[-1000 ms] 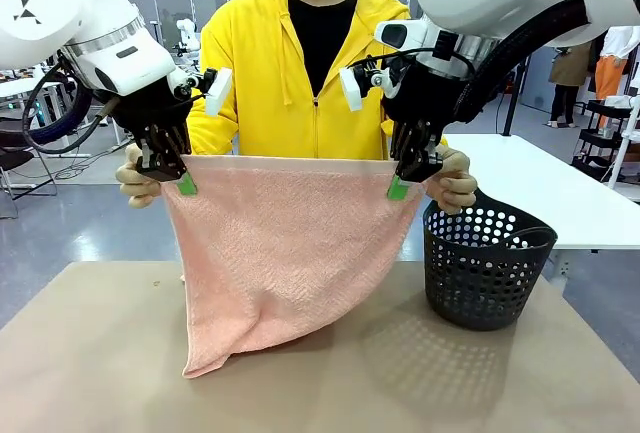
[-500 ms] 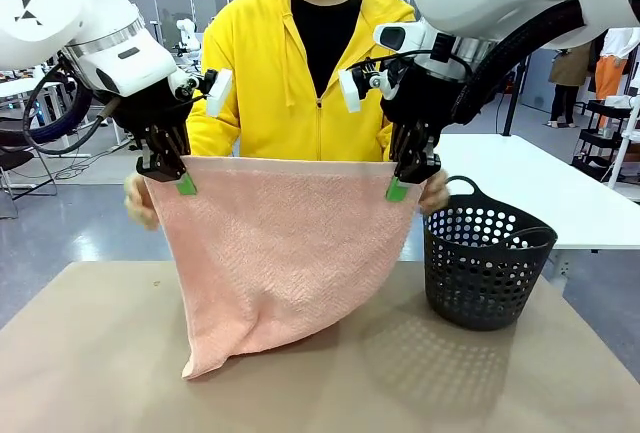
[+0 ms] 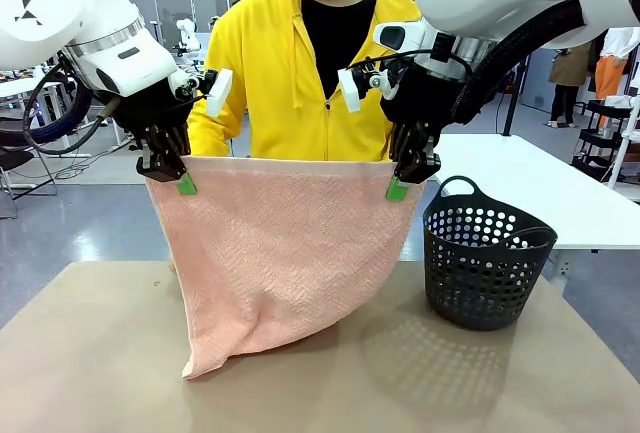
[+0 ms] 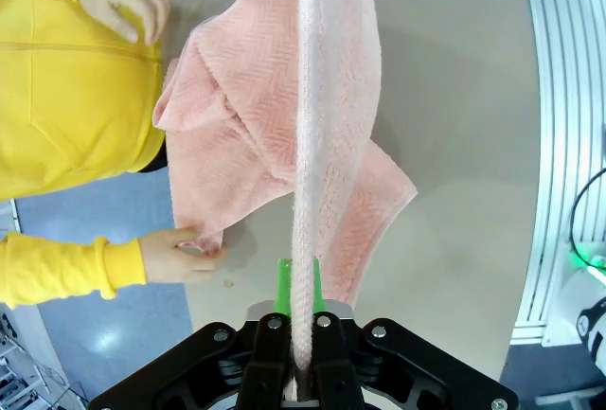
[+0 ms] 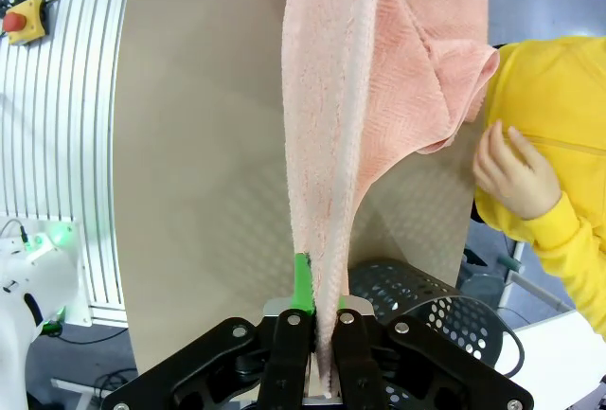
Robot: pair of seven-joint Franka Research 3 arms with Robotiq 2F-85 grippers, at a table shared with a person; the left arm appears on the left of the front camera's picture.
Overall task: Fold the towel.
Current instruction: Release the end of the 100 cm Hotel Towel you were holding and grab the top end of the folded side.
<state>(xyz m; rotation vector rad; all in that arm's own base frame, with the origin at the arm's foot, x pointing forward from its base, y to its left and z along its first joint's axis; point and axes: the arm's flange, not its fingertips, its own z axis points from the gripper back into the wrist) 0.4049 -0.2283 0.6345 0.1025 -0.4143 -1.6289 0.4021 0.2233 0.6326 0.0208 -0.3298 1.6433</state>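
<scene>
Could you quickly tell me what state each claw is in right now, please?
The left claw is shut on one top corner of the towel.
The right claw is shut on the other top corner.

Front view across table (image 3: 90,353) toward person (image 3: 290,83); both wrist views close, downward along the shared towel (image 3: 280,243).

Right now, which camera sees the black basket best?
The front view: the whole basket stands upright on the table, right of the towel. The right wrist view catches part of its rim near the bottom edge.
</scene>
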